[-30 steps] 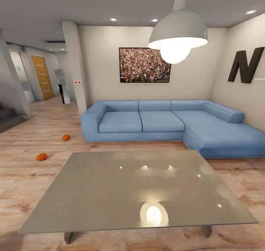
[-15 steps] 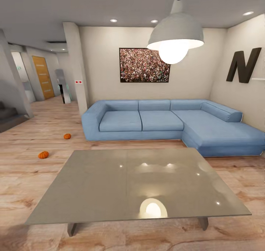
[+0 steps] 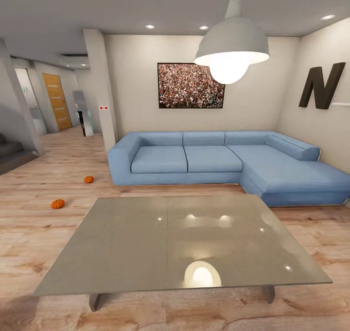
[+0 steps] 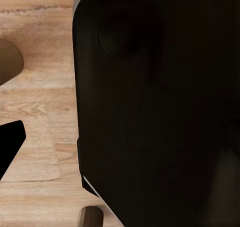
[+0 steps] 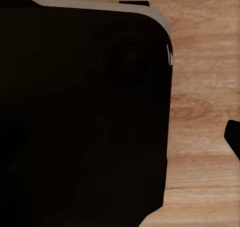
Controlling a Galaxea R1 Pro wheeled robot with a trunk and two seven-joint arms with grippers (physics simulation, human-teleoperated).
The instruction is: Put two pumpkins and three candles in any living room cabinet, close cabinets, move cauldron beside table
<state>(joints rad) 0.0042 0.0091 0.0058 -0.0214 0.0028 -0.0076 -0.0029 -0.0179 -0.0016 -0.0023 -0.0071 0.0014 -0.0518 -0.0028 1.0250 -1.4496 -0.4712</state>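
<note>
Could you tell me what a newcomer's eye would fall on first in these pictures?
Probably the lit lamp hanging overhead, mirrored in the glossy grey table in front. Behind the table stretches a blue sofa, and two orange pumpkins lie on the wood floor to the left.

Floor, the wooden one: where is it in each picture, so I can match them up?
Head view: the floor spreads all round the table and up to the sofa.
Left wrist view: pale planks beside a big dark robot part.
Right wrist view: browner planks beside a dark robot part.
Shared landmark: the wood grain of the planks.
</note>
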